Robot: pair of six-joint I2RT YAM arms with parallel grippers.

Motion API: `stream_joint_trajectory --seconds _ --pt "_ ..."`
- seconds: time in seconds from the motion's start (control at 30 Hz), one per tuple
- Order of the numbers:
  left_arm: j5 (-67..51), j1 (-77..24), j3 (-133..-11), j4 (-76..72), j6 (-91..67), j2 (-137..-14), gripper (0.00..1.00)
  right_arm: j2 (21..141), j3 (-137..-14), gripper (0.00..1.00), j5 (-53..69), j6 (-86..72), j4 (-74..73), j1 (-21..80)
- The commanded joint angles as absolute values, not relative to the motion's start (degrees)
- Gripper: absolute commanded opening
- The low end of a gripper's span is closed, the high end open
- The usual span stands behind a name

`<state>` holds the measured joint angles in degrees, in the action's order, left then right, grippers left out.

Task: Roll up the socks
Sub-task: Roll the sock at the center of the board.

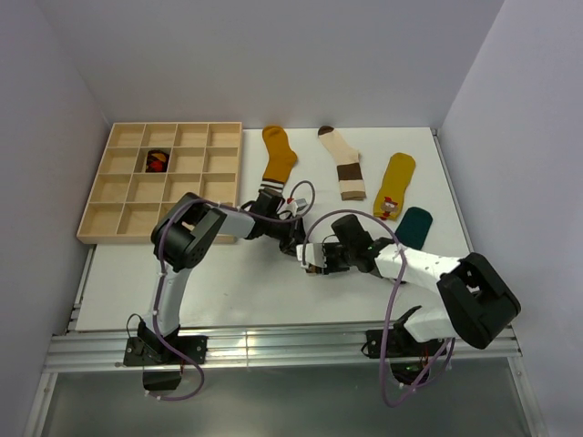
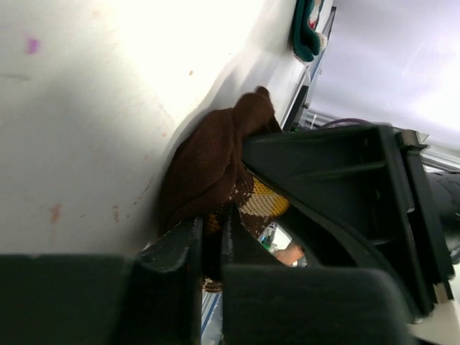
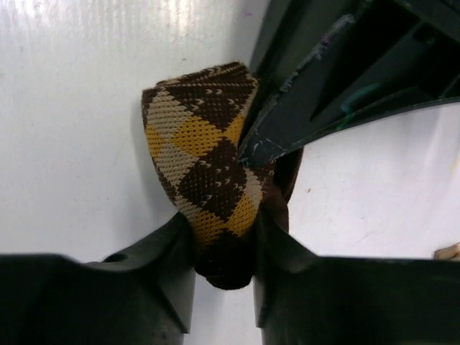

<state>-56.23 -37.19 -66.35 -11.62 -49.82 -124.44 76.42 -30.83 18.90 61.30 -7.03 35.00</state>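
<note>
A brown and orange argyle sock (image 3: 205,158) is bunched on the white table, gripped from both sides. My right gripper (image 3: 223,251) is shut on its dark lower end. My left gripper (image 2: 212,237) is shut on the sock's brown fabric (image 2: 215,165). In the top view the two grippers, left (image 1: 293,238) and right (image 1: 319,259), meet at the table's middle and hide the sock. A mustard sock (image 1: 278,155), a cream sock with brown bands (image 1: 344,164), a yellow sock (image 1: 396,182) and a teal sock (image 1: 414,226) lie flat behind.
A wooden compartment tray (image 1: 118,196) stands at the back left, with a dark rolled item (image 1: 158,161) in one upper cell. The left gripper's black fingers (image 3: 323,79) fill the upper right of the right wrist view. Grey walls close in on both sides.
</note>
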Motion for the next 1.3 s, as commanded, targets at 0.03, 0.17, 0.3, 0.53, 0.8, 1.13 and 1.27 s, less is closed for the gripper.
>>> stream_joint_trajectory --seconds 0.03,0.17,0.3,0.53,0.8,1.13,1.27 --pt "-48.1 -37.6 -64.1 -3.0 -45.0 -126.0 0.16 80.2 -34.9 0.24 18.2 59.9 -9.7 35.3" --pt "-42.1 -37.3 -60.7 -7.3 -46.1 -118.6 0.35 81.9 -38.2 0.22 19.3 60.4 -16.1 34.2" --pt "-32.4 -36.7 -55.7 -14.0 -48.5 -111.5 0.45 83.6 -42.0 0.22 20.3 61.5 -23.4 33.0" --pt "-14.7 -36.4 -41.3 -24.2 -46.9 -94.4 0.47 89.1 -49.0 0.23 24.0 62.7 -34.2 31.0" --pt "11.2 -48.4 -31.1 -26.5 -28.6 -76.9 0.52 99.1 -59.9 0.23 27.2 65.1 -47.7 29.1" --pt "23.5 -62.9 -36.7 -23.3 -11.7 -81.7 0.60 111.2 -70.9 0.24 28.6 65.6 -58.7 28.6" --pt "23.6 -66.1 -40.2 -22.4 -7.3 -85.7 0.61 114.1 -73.1 0.25 28.6 65.7 -62.1 28.0"
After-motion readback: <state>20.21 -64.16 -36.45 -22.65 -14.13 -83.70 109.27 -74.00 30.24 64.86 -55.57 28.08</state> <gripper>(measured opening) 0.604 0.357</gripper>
